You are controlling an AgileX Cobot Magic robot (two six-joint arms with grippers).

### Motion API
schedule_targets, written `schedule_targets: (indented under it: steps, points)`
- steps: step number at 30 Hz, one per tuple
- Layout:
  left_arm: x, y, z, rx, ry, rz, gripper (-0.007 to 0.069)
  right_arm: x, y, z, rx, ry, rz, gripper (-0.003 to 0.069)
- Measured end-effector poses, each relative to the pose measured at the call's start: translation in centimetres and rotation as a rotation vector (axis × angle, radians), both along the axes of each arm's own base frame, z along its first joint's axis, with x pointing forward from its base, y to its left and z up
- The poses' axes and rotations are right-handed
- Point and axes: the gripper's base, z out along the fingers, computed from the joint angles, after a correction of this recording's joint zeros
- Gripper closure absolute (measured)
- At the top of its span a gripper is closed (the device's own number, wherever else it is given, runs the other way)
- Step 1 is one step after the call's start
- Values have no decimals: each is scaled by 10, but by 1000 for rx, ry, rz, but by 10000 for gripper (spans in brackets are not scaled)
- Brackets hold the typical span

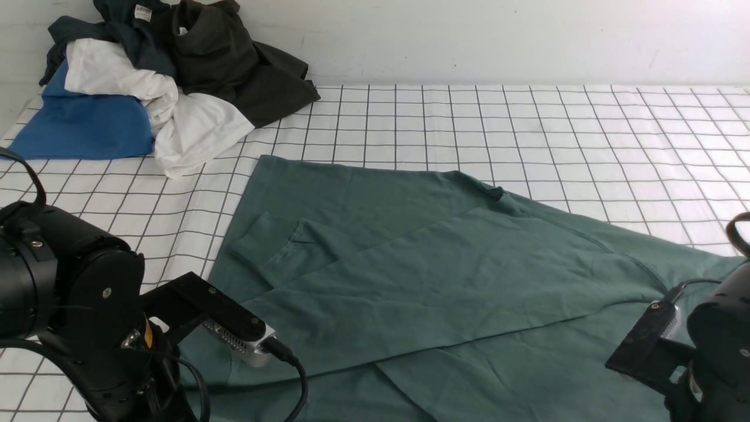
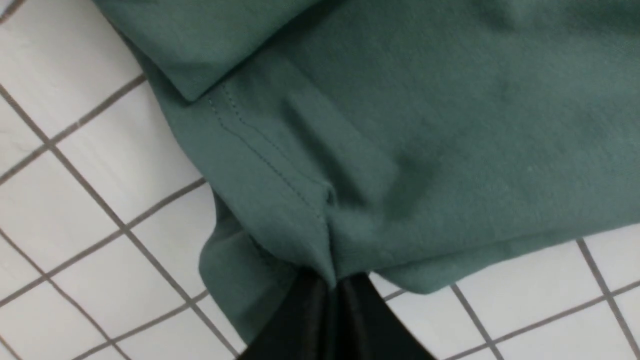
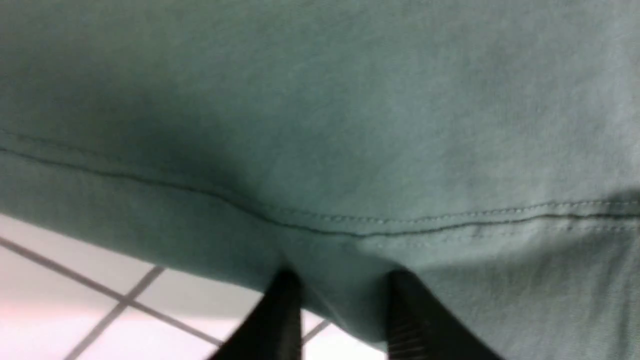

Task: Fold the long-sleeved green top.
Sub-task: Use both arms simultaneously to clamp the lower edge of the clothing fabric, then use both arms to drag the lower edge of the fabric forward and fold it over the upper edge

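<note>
Pinching the hem of the green long-sleeved top (image 1: 439, 264), the left gripper (image 2: 332, 286) has its jaws pressed together, with a gathered corner of the fabric caught between them. In the left wrist view the stitched hem line runs straight into the closed jaws, and the cloth puckers into a small ridge just above them. The white checked table (image 1: 527, 129) shows beside and beneath that lifted corner.

The right gripper (image 3: 345, 285) stands at another stretch of the same hem. Its jaws are a narrow gap apart, one dark finger (image 3: 285, 320) on each side of a fold of green fabric that hangs between them. Both fingers touch the cloth, but they do not clamp it yet.

In the front view the top lies spread across the middle of the table and reaches down toward 5 o'clock, back side up and mostly flat with long creases. One sleeve (image 1: 293, 246) is folded in over the body, its cuff toward 9 o'clock. The left arm sits at 7 o'clock and the right arm at 4 o'clock, each at the garment's near edge. A pile of other clothes (image 1: 146, 88), blue, white and dark, lies well apart at 10 o'clock.
</note>
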Motion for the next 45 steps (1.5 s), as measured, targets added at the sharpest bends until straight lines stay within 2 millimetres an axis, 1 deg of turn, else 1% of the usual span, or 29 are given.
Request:
schedule_targets:
  steps: [1,3,4,7,8,10,12,13,14,16,18,21,23,24,25,27,28,29,31,32,33,34,36,37,38,40,41,44,45]
  points:
    - [0,0,0,-1,-3,0,622,0,-1,2,-3,-9,6,569]
    - [1,0,0,-3,-7,0,622,-1,-2,7,-4,-30,10,633]
    - [1,0,0,-5,-11,0,622,-2,-3,10,-4,-43,12,648]
    - [2,-1,0,-11,-23,-1,622,-5,-6,25,-7,-94,22,666]
    - [2,-1,0,-11,-23,-1,622,-6,-7,26,-9,-97,24,666]
    - [4,-2,2,-14,-31,-1,622,-7,-9,39,-15,-129,22,667]
    - [9,-3,9,-11,-53,-8,622,-2,-9,56,-21,-168,17,667]
    - [12,-4,15,-10,-68,-10,622,1,-8,62,-25,-181,17,667]
    - [12,-4,15,-9,-66,-10,622,2,-8,64,-26,-185,18,667]
    - [24,-5,32,-14,-120,-6,622,14,-5,85,-19,-236,21,667]
    - [39,-1,50,-28,-181,26,620,27,-3,106,7,-287,21,667]
    - [61,9,75,-50,-261,89,619,47,-5,128,63,-332,-16,667]
    - [78,16,90,-58,-306,123,619,64,-10,137,105,-338,-53,667]
    - [86,21,95,-58,-322,139,619,74,-13,140,127,-337,-74,667]
    - [94,24,100,-58,-335,147,619,79,-15,139,138,-330,-88,667]
    - [116,29,110,-63,-373,167,619,103,-19,140,183,-328,-132,667]
    - [120,30,111,-65,-379,170,619,105,-20,140,190,-328,-139,667]
    - [133,32,115,-72,-393,181,619,118,-22,142,210,-337,-161,667]
    - [152,34,117,-84,-407,197,619,138,-24,138,226,-337,-189,667]
    - [167,35,117,-94,-416,205,619,150,-26,139,232,-348,-201,667]
    - [176,36,116,-100,-415,207,619,162,-28,137,234,-349,-213,667]
    - [178,36,116,-100,-415,207,619,163,-28,134,232,-341,-215,667]
    - [202,38,110,-119,-406,211,619,189,-32,126,234,-332,-236,667]
    - [204,37,109,-121,-406,212,619,190,-33,128,236,-340,-236,667]
    - [218,37,101,-126,-393,210,619,203,-35,121,238,-333,-245,667]
    - [230,38,97,-130,-391,202,619,217,-37,116,241,-339,-242,667]
    - [241,38,91,-131,-389,203,619,225,-38,114,240,-347,-236,667]
    - [258,37,80,-130,-391,200,619,242,-39,116,237,-372,-185,667]
    - [259,36,79,-130,-391,200,619,242,-39,114,236,-368,-182,667]
